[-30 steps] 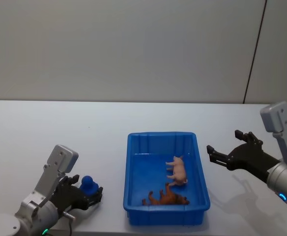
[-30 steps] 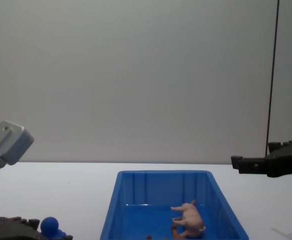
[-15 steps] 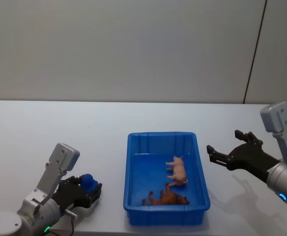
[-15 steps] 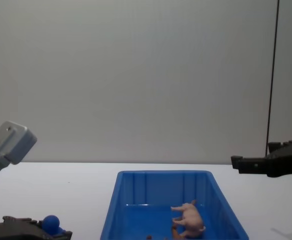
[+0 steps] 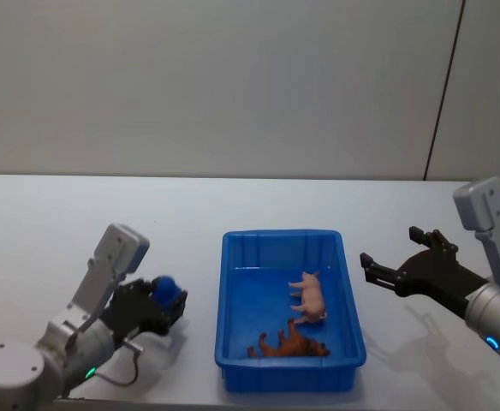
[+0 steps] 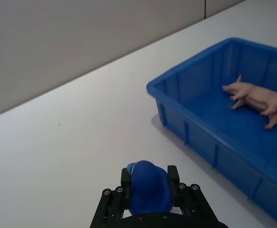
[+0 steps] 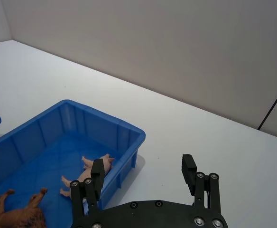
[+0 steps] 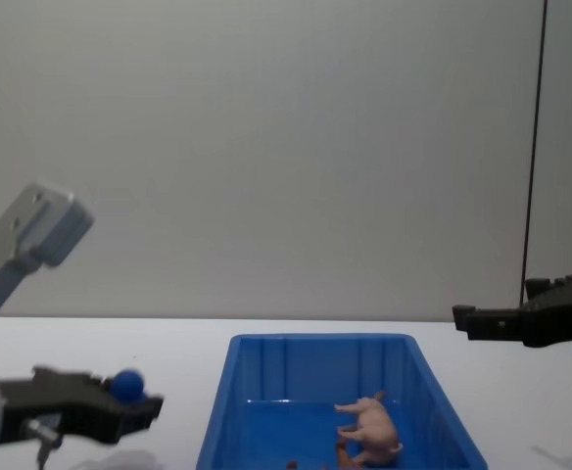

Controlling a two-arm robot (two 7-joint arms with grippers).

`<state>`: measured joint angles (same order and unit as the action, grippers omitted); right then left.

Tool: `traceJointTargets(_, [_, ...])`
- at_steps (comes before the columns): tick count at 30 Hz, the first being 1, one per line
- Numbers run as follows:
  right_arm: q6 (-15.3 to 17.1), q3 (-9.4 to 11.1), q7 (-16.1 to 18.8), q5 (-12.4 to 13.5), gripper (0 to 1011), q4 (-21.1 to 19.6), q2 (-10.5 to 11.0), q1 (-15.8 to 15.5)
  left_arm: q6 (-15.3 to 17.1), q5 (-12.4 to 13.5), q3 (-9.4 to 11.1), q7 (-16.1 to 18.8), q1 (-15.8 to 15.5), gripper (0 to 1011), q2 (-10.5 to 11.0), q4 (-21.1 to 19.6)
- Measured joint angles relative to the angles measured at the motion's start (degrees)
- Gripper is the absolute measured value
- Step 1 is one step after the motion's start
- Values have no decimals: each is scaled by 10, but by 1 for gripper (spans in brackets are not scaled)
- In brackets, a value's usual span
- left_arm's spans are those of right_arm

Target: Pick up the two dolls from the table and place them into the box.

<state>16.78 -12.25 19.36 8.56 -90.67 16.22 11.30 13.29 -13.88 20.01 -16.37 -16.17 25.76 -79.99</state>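
I've got the blue figure [image 5: 166,291] pinched in my left hand [image 5: 169,301], lifted off the surface [image 5: 79,223] at nine o'clock of the box [image 5: 289,381]; next I carry it over the rim and release, while my right hand [image 5: 392,267] waits open at three o'clock.

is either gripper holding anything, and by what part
The left gripper pinches the blue figure by its sides, lifted off the table. The right gripper is open, empty.

A plain grey wall [image 5: 216,86] rises behind a white desk [image 5: 79,214], meeting its far edge in a straight line. A thin dark vertical seam [image 5: 445,86] divides the wall toward the right side. Soft, even light falls across the smooth desk surface, casting faint shadows.
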Motion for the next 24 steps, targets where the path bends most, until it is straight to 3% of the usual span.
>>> traceJointTargets(7, [0, 0, 0, 0, 1001, 0, 0, 0, -26, 17, 3, -24, -28, 414, -17, 4])
traceJointTargets(14, [0, 0, 0, 0, 1001, 0, 0, 0, -71, 25, 12, -63, -73, 370, -49, 40])
traceJointTargets(24, [0, 0, 0, 0, 1001, 0, 0, 0, -133, 24, 30, -119, -141, 703, -102, 127])
